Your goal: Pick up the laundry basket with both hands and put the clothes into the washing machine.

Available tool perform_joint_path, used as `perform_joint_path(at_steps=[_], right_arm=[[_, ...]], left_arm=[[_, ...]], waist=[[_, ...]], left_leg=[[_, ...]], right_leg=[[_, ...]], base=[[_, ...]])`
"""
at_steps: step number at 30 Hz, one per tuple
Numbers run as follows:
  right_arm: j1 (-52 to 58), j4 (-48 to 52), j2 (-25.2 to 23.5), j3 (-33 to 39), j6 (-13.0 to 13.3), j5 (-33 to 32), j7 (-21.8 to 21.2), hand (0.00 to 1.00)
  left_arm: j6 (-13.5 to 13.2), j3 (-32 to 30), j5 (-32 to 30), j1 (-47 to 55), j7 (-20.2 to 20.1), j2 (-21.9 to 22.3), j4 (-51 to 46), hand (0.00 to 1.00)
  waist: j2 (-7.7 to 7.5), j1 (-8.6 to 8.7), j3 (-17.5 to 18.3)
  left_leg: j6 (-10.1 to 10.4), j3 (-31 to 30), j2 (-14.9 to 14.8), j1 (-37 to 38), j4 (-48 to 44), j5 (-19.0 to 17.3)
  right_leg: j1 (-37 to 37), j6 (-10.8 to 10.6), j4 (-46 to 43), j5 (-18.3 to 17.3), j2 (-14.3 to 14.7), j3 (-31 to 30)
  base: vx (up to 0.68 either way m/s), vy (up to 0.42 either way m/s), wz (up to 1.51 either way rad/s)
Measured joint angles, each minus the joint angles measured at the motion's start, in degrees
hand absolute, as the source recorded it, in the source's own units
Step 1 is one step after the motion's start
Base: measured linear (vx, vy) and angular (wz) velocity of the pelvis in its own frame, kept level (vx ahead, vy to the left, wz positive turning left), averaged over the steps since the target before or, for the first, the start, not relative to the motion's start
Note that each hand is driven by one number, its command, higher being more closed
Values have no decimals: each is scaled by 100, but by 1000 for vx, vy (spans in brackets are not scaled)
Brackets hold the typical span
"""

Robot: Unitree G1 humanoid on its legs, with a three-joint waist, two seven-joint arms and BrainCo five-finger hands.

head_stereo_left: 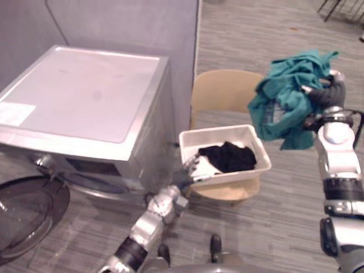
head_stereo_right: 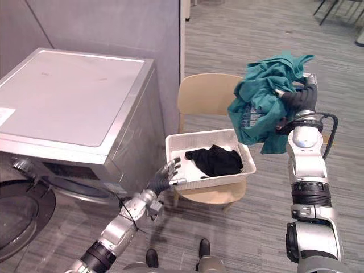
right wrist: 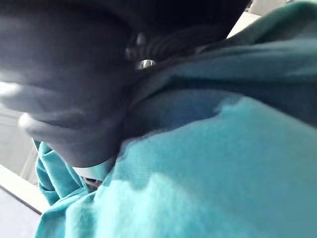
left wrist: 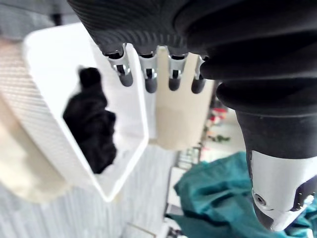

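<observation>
- Left hand [head_stereo_left: 191,168] reaches forward at the near-left corner of the white laundry basket [head_stereo_left: 219,131], its fingers [left wrist: 150,79] straight and spread over the rim, curled round nothing.
- Behind it, the basket sits on a tan wooden chair [head_stereo_left: 224,91] just beside the washing machine [head_stereo_left: 85,96], whose round door [head_stereo_left: 25,219] hangs open low at the front.
- One black garment [head_stereo_left: 227,156] lies crumpled in the basket.
- Right hand [head_stereo_left: 325,94] is raised on an upright forearm, well above and to the right of the basket, with its fingers closed into a bunched teal garment [head_stereo_left: 284,108] that hangs in loose folds below the hand.
- Handling, as judged: the teal garment is soft, limp and light. A fistful through the bunched middle should hold it, though trailing sleeves could catch on the basket rim or the door opening.
- The basket looks like stiff, thin plastic and nearly empty, so it should be light but liable to tip. Opposite rims, one for each hand, are the likely holds.
- Pose, as judged: the left arm stretches low and forward with the palm toward the basket wall. The right arm is bent and lifted high, wrist turned inward, keeping the cloth clear of the chair.
</observation>
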State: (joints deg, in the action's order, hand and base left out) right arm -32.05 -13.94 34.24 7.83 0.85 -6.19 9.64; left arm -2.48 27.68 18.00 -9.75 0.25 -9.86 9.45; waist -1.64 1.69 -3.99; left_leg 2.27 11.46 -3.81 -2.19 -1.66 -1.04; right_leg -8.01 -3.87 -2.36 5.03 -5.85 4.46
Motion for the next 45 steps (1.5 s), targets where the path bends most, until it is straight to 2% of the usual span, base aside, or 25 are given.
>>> perform_joint_path(at_steps=[1, 4, 9, 13, 15, 21, 25, 32, 41, 42, 45], right_arm=[[0, 93, -1, -110, 24, 1, -5, 100], [-3, 315, -3, -354, 112, 9, -107, 100], [-69, 438, -56, -833, 131, 30, -130, 100], [-244, 500, -359, -889, 131, 31, -184, 100], [-299, 699, -475, -1015, 132, 30, -205, 100], [-486, 916, -572, -1320, 148, 12, -220, 100], [-486, 1147, -695, -1357, 150, -15, -228, 100], [-476, 1514, -724, -1565, 224, -106, -241, 100], [-311, 1868, -871, -1758, 312, -231, -257, 100], [-288, 1890, -901, -1758, 312, -232, -254, 100], [-213, 2016, -907, -1761, 331, -258, -252, 100]], left_arm=[[-43, -3, 44, -194, 42, -32, -40, 0], [-122, 17, 23, -633, 271, -43, -38, 0], [-199, 104, -294, -1632, 604, -56, 264, 0], [-207, 185, -480, -2142, 742, -57, 712, 0], [-207, 209, -524, -2323, 769, -52, 976, 0], [-161, 442, -517, -2990, 830, 46, 1680, 0], [-161, 642, -456, -3518, 873, 181, 1993, 0], [-170, 1065, -101, -3866, 869, 413, 1997, 0], [-298, 1270, 306, -4043, 983, 556, 1947, 0], [-301, 1270, 392, -4044, 985, 590, 1925, 100], [-316, 1271, 417, -4056, 994, 656, 1854, 100]], waist=[[0, 52, 16], [2, 56, 154], [0, 71, 170], [3, 129, 172], [7, 261, 175], [19, 358, 182], [43, 387, 196], [128, 404, 248], [261, 565, 333], [279, 576, 344], [284, 602, 348]], left_leg=[[0, 35, -1, 75, 37, 0], [1, 269, -9, 208, 127, -3], [-3, 616, -12, 397, 178, -18], [7, 884, -14, 489, 175, -61], [30, 956, -20, 520, 162, -86], [38, 1097, -15, 521, 150, -113], [33, 1131, -13, 523, 151, -133], [19, 1208, -7, 577, 167, -179], [25, 1267, -9, 621, 187, -190], [29, 1289, -11, 640, 192, -192], [32, 1317, -14, 653, 194, -194]], right_leg=[[56, -2, 23, 10, 10, -38], [70, -10, 142, 117, 53, -279], [68, -33, 191, 219, 105, -659], [55, -41, 268, 298, 146, -946], [46, -48, 268, 301, 170, -1049], [-26, -86, 272, 333, 191, -1215], [-41, -79, 272, 344, 194, -1243], [-25, -83, 270, 341, 190, -1300], [-17, -90, 268, 335, 174, -1345], [-13, -90, 268, 335, 179, -1363], [-13, -90, 269, 335, 185, -1385]], base=[[-17, 6, -24], [-13, 4, -36], [-22, 10, -35], [-18, 12, -39], [-3, 4, -22], [0, 0, -14], [20, -2, -4], [25, 0, -5], [3, -3, -2], [10, -16, -8], [1, -16, -6]])
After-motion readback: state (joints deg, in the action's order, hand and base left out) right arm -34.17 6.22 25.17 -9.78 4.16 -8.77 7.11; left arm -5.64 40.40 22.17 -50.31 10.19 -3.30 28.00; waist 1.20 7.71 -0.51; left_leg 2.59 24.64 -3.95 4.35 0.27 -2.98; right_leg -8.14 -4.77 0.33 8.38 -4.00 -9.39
